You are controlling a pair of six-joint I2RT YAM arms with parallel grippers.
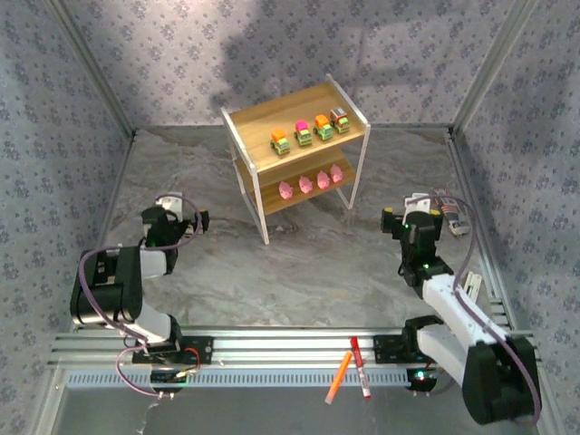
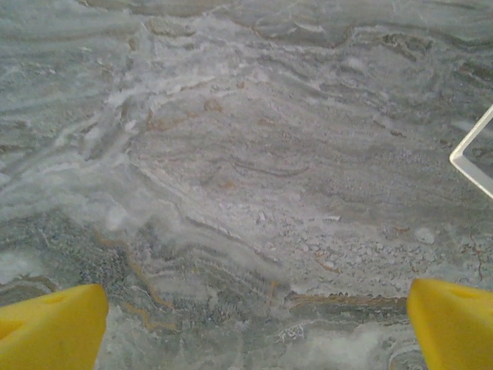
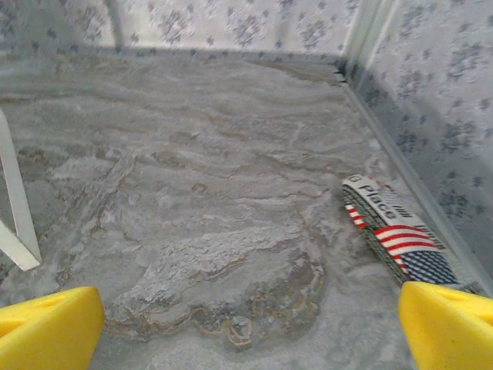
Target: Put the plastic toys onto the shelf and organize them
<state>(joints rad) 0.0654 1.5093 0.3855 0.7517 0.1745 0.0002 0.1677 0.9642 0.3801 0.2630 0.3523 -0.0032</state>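
Shelf (image 1: 263, 122) stands centred toward the far edge of the table (image 1: 299, 272). Four trucks (image 1: 303, 134) line the top board and four pigs (image 1: 305, 184) line the lower board. They are sorted by kind, one row each, facing the open front. With all eight up, we judge the task as good as done.

Left gripper (image 2: 254, 327) hovers low over bare table, off the shelf's near-left leg, jaws spread wide with nothing between them. Right gripper (image 3: 248, 327) hovers toward the right edge, jaws likewise spread and empty, a flag-print packet (image 3: 393, 231) just ahead of it. Both arms sit well apart from the shelf, likely so as not to knock the rows.

Two pens (image 1: 360, 367) lie at the near edge, no part of the job.
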